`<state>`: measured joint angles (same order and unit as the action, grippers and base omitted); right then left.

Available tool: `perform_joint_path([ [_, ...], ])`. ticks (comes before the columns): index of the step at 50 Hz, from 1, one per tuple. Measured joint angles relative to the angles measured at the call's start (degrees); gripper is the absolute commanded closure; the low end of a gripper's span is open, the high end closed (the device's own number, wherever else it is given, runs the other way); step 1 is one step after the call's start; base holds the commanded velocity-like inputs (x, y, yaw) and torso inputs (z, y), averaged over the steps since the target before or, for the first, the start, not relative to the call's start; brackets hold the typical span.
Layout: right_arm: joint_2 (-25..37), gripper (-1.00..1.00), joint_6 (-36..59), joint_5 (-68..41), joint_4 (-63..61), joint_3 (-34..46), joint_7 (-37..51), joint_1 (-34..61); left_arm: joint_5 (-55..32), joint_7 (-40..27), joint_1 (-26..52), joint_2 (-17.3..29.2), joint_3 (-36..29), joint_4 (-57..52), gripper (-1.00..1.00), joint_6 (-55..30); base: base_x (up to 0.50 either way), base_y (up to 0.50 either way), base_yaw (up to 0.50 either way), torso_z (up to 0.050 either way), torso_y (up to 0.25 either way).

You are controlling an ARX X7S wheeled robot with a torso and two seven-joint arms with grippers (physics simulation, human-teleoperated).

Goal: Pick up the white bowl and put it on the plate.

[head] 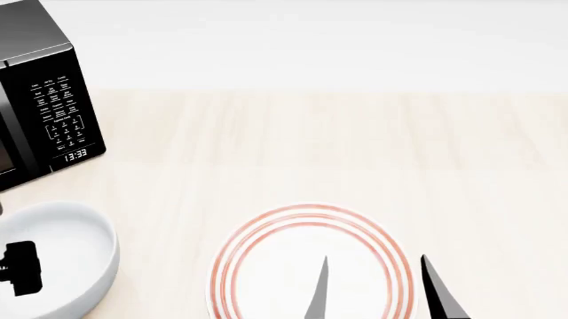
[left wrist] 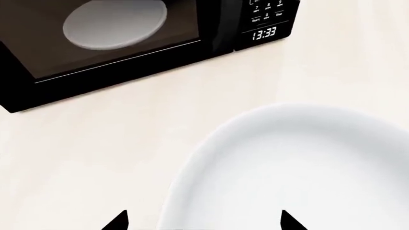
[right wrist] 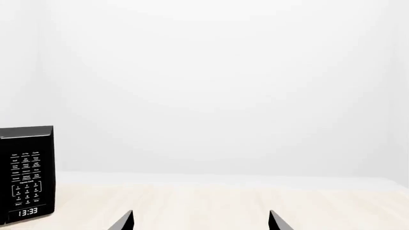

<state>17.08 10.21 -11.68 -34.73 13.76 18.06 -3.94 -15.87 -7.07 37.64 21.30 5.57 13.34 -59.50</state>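
We are at the reach step: our left gripper (left wrist: pixel 201 221) hovers over the near rim of the white bowl (head: pixel 55 256), fingers spread, gripping nothing. Next we must lower and close on its thick glossy wall. The bowl sits on the counter (head: pixel 355 153) left of the plate (head: pixel 312 262), apart from it. The right gripper (head: pixel 377 292) hangs open above the plate. Beyond the bowl stands the microwave (head: pixel 40 113).

The only clear reading is the clock on the black microwave (head: pixel 40 100): its display (head: pixel 76 155) shows 13:33 in pale digits, low on the control panel. The same 13:33 (left wrist: pixel 263 34) shows ahead of the left tool, beyond the bowl. Keypad (right wrist: pixel 26 175) labels above the clock are too small to read.
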Motion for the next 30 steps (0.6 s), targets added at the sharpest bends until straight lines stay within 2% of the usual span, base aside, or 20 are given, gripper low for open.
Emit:
perform_joint_path([
  [30, 0.76, -1.0, -0.5, -0.59, 0.24, 0.78, 0.58, 0.14, 0.43, -0.32, -0.11, 0.37, 0.05, 3.26, -1.0, 2.51, 0.0, 0.0, 0.0, 0.0, 0.0],
])
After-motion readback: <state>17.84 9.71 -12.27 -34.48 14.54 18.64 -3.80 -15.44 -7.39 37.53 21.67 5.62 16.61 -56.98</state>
